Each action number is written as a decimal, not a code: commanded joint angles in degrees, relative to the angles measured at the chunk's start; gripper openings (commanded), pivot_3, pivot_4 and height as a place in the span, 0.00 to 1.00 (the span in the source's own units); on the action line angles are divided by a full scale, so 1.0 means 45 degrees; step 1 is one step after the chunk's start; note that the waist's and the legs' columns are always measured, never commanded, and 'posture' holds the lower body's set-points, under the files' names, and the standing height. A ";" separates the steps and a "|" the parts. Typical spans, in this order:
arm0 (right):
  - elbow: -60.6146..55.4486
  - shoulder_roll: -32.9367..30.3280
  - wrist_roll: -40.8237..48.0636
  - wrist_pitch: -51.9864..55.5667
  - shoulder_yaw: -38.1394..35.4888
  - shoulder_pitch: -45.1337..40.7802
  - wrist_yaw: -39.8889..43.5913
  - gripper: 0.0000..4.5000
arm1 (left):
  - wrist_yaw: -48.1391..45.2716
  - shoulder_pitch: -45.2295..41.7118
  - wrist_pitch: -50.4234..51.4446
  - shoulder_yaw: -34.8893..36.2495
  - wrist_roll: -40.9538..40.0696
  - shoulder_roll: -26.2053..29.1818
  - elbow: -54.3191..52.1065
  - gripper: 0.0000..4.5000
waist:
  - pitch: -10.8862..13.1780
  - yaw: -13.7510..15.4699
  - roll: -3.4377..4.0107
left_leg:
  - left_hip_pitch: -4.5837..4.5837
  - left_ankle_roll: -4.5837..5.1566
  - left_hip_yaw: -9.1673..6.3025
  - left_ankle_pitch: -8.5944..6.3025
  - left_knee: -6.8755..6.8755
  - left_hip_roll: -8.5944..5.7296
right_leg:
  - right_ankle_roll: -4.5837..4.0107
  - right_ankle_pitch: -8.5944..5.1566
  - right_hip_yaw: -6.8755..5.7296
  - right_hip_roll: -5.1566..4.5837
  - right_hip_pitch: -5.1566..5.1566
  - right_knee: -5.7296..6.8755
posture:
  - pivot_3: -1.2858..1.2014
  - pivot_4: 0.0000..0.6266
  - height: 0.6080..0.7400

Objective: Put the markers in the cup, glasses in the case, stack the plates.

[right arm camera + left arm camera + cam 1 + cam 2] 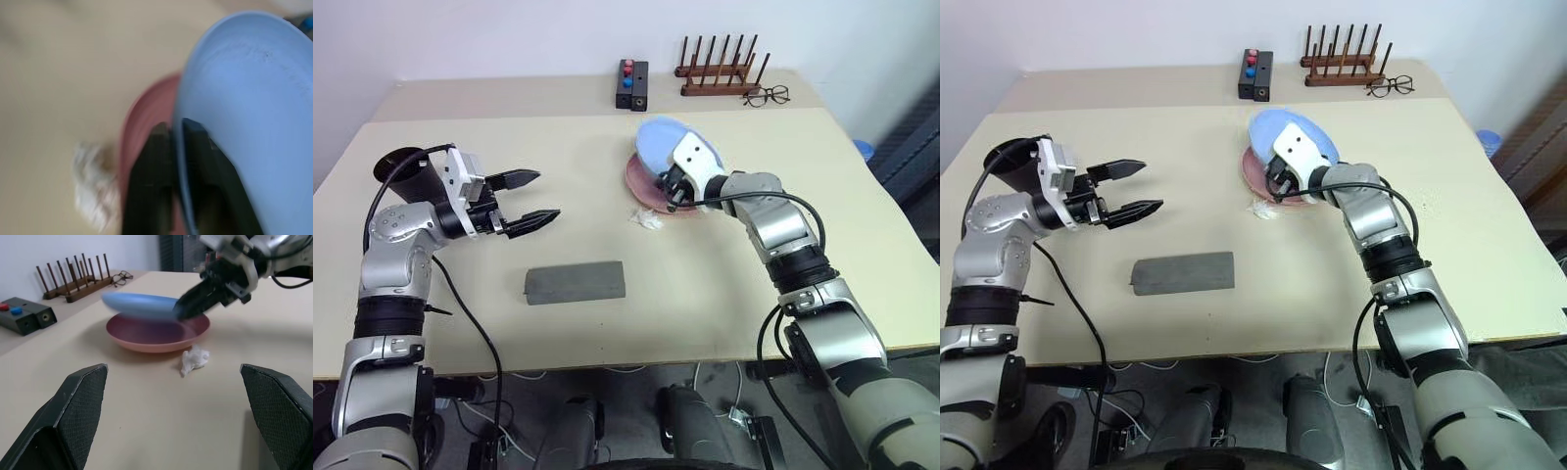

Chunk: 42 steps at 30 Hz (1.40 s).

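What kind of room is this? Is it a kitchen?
Probably not a kitchen; it looks more like a robot practice room. A plain table holds a mix of things: two plates, a wooden rack, glasses and a small black box with coloured buttons.

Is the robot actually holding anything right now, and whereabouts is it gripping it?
The right gripper pinches the light blue plate by its rim, above the pink plate. The left gripper is open, holding nothing.
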 commanded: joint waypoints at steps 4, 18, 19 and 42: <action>-0.1526 0.0034 0.0297 0.0871 -0.0306 0.0090 0.0466 0.90 | 0.0035 -0.0018 0.0107 0.0286 -0.0229 0.0159 -0.0421 1.00 | 0.0000 -0.0036 0.0000 | 0.0000 0.0000 0.0005 0.0000 -0.0001 0.0003 | 0.0000 0.0000 0.0001 0.0002 -0.0008 0.0004 | 0.52 0.24 1.00; -0.8202 0.0125 0.5636 0.9744 -0.2808 0.2294 0.0156 0.99 | -0.0194 -0.0158 -0.0072 0.0226 -0.0139 0.0132 -0.0191 1.00 | -0.0002 0.0086 -0.0003 | -0.0001 0.0008 -0.0005 -0.0005 -0.0009 0.0007 | -0.0002 0.0001 0.0001 -0.0002 -0.0002 -0.0006 | 0.52 0.24 1.00; -0.8458 0.0316 0.5782 1.0085 -0.2971 0.2600 -0.0159 0.99 | -0.0197 -0.0178 -0.0060 0.0215 -0.0141 0.0124 -0.0186 1.00 | -0.0002 0.0084 -0.0003 | -0.0001 0.0009 -0.0003 -0.0005 -0.0007 0.0007 | -0.0002 0.0001 0.0002 -0.0002 -0.0001 -0.0005 | 0.52 0.24 1.00; -0.4156 0.2777 0.3750 0.5460 -0.2146 0.3044 -0.3547 0.99 | -0.0264 -0.0262 -0.0093 0.0289 -0.0151 0.0280 -0.0073 1.00 | -0.0002 -0.0029 -0.0003 | 0.0005 0.0004 0.0002 -0.0002 -0.0008 0.0011 | -0.0007 0.0004 0.0003 0.0010 -0.0009 0.0011 | 0.52 0.24 1.00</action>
